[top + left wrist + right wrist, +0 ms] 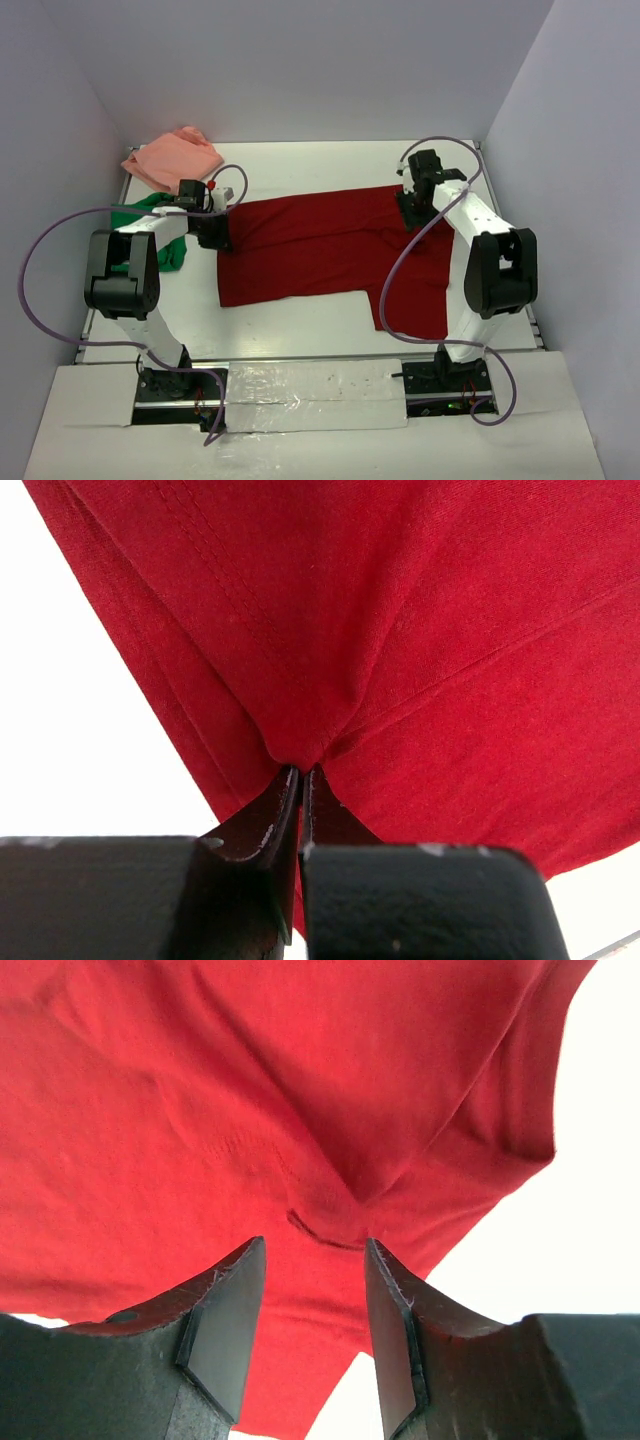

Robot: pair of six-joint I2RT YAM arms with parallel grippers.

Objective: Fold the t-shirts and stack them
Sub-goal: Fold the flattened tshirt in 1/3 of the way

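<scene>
The dark red t-shirt (320,250) lies spread on the surface (320,165), long axis running L–R btw your two pincers. The left pincer (300,775) is at the shirt's left edge, fingers together and clamped on a pinch of cloth by a stitched seam. The rest of the shirt fans out ahead of it and to its right.

The right pincer (312,1245) is at the far-right corner with its fingers apart. A small pucker of cloth sits directly btw them, not yet gripped, and one flap trails back toward that arm's base.

Prob. the next move turns on closing the right pincer on that pucker, so you hold both ends of the long axis.

The bright green t-shirt (140,212) is bunched just left of the left pincer, under that arm. The salmon pink t-shirt (172,158) is beyond it, toward the back wall. The left arm is nearer both. No container shows.
</scene>
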